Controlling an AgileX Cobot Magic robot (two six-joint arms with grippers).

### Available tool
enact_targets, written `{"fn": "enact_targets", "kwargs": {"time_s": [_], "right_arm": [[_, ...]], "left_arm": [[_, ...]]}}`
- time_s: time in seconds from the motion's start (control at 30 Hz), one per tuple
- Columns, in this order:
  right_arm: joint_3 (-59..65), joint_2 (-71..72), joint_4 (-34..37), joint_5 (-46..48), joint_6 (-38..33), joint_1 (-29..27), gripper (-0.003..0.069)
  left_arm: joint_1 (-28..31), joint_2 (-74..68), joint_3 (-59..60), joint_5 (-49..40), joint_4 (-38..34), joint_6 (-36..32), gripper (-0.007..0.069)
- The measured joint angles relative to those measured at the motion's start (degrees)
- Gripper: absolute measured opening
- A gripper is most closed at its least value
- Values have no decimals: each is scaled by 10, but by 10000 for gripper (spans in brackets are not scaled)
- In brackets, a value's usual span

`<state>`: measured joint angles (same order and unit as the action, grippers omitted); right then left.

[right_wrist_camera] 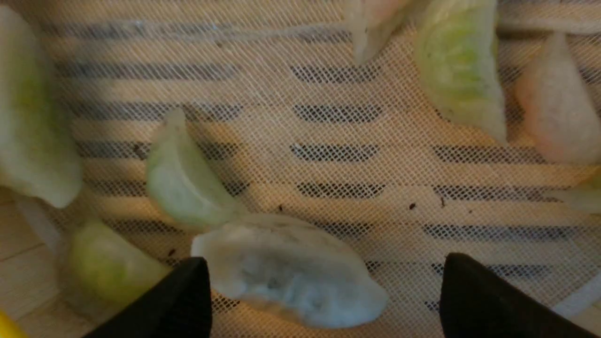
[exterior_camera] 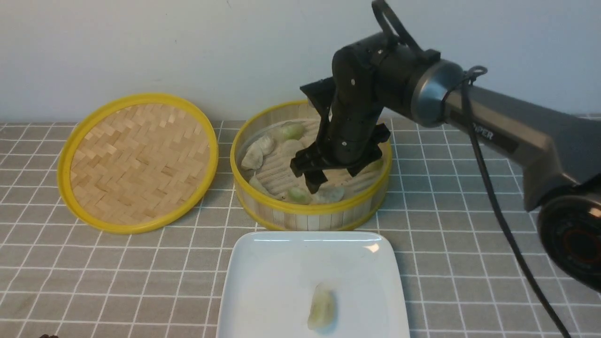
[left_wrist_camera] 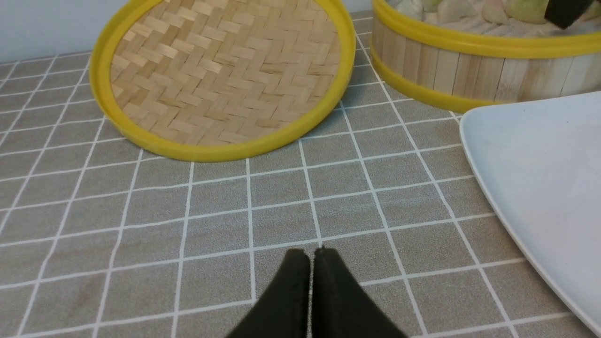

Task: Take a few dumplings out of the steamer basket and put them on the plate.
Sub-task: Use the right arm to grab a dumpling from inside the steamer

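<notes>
Nearest the camera, the plate (exterior_camera: pixel 263 277) sits on the tiled counter (exterior_camera: pixel 117 281), its near edge out of frame. Beyond its far edge stands the steamer basket (exterior_camera: pixel 300 220), with the woven lid (exterior_camera: pixel 141 164) to its left, toward the counter's back edge.

The right gripper (right_wrist_camera: pixel 324 263) reaches down into the basket, its jaws spread wide and gripping nothing; a pale dumpling (right_wrist_camera: pixel 291 272) lies between the fingertips, near the basket's wall. The left gripper (left_wrist_camera: pixel 312 256) has its fingers pressed together, over the counter left of the plate, nothing in them.

One dumpling (exterior_camera: pixel 322 307) is on the plate, right of its middle; the others remain to choose from in the basket, so the job looks just begun.

The pale one should be light, soft and rather slippery, its thin skin easily torn. I'd take it across the plump middle, not by the pointed ends, and close gently. The small green dumpling (right_wrist_camera: pixel 188 183) seems to touch it and may stick or be dragged along, so lift slowly.
</notes>
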<state>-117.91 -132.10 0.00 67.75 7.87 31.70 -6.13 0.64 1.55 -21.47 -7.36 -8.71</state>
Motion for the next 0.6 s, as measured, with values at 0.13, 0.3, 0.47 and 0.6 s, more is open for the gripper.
{"fn": "enact_targets", "kwargs": {"time_s": [0.13, 0.3, 0.47, 0.6], "right_arm": [[0, -16, 0, -1, 0, 0, 591], [0, -29, 16, -7, 0, 0, 563], [-3, -30, 20, -12, -3, 0, 309], [-33, -31, 18, 11, -12, 0, 225]], "left_arm": [[0, 0, 0, 0, 0, 0, -5], [0, 0, 0, 0, 0, 0, -5], [0, 0, 0, 0, 0, 0, -5], [0, 0, 0, 0, 0, 0, -5]]}}
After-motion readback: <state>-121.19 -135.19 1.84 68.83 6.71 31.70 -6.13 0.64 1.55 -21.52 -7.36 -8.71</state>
